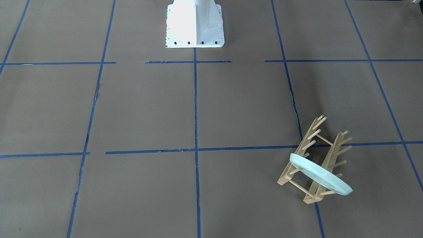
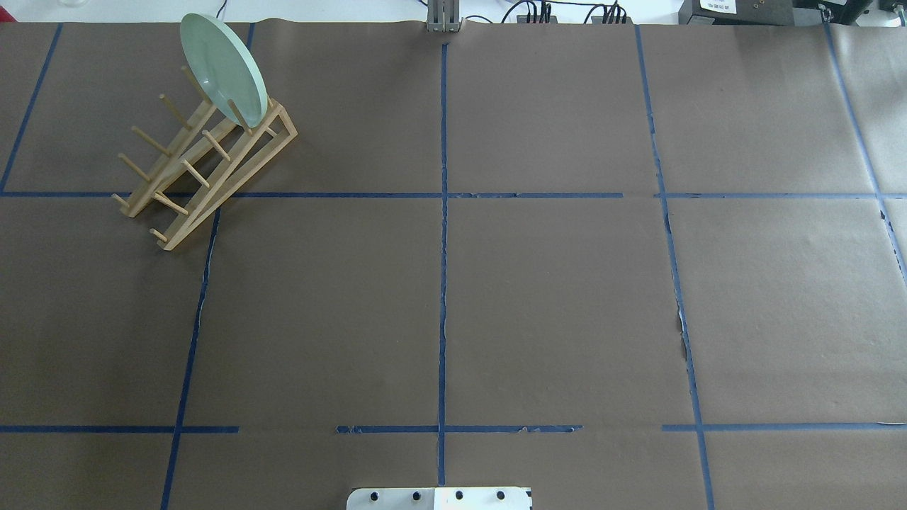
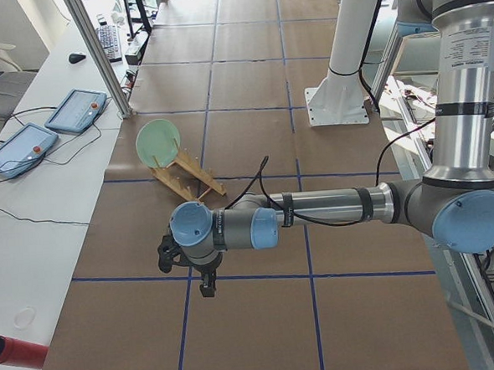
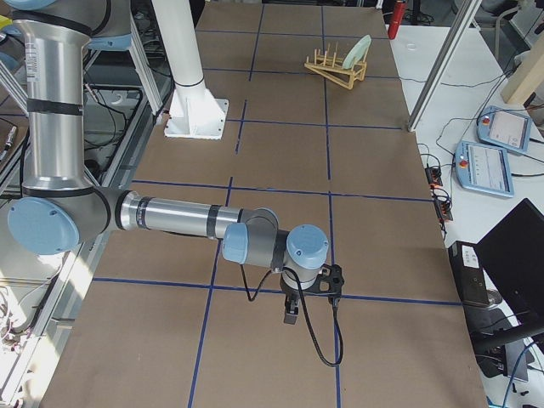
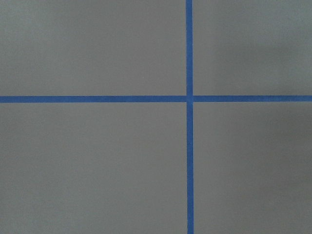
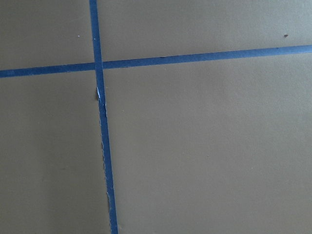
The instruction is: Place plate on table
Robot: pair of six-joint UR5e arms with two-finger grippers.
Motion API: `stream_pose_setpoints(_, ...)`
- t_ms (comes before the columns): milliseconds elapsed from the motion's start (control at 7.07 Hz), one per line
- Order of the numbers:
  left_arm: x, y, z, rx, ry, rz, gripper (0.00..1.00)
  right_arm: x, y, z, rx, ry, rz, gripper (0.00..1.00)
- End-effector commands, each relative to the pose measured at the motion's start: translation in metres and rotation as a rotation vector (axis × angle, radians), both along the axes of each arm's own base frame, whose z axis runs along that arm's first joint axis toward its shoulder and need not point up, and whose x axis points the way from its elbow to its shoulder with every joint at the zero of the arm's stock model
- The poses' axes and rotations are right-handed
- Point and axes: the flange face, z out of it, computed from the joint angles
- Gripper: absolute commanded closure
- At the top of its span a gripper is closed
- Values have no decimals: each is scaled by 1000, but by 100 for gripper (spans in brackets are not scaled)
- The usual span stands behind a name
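The plate (image 2: 223, 67) leans on edge at one end of the rack (image 2: 220, 198) on the worktop (image 2: 553, 297), so a slanted pull could snag the pegs (image 2: 177, 113) and topple the rack, while the left arm (image 3: 315, 208) and right arm (image 4: 178, 218) hang far from the rack, their jaws' state impossible to tell.

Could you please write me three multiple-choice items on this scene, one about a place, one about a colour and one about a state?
1. In the overhead view the wooden rack sits: A far left; B far right; C centre.
2. The plate is: A red; B pale green; C black.
3. The plate: A lies face up; B stands on edge; C lies face down.
Answers: 1 A, it is at that view's upper left; 2 B, its glossy face is mint; 3 B, it leans upright in the rack.
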Motion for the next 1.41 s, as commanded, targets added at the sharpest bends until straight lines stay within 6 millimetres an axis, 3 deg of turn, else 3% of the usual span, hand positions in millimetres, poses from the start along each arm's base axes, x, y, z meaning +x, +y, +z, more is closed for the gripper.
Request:
stream_pose_setpoints(0,1,-3,-6,16,0,3,0,0,0,0,0,0,0,0)
stream_pose_setpoints(141,1,-5,-6,10,1,0,0,0,0,0,0,0,0,0)
stream_pose_setpoints(283,1,-12,-19,27,10,-6,0,0,0,1,-1,0,0,0)
stream_pose_setpoints(566,-1,-63,-81,108,-1,-10,0,0,0,0,0,0,0,0)
stream_pose_setpoints(707,-2,-93,-127,112,7,-62,0,0,0,0,0,0,0,0)
stream_pose_setpoints(990,12,-100,-217,67,68,-244,0,0,0,1,-1,0,0,0)
stream_pose_setpoints(1131,28,-96,-248,96,158,-266,0,0,0,0,0,0,0,0)
stream_pose_setpoints(1273,38,-95,-266,123,229,-322,0,0,0,1,-1,0,0,0)
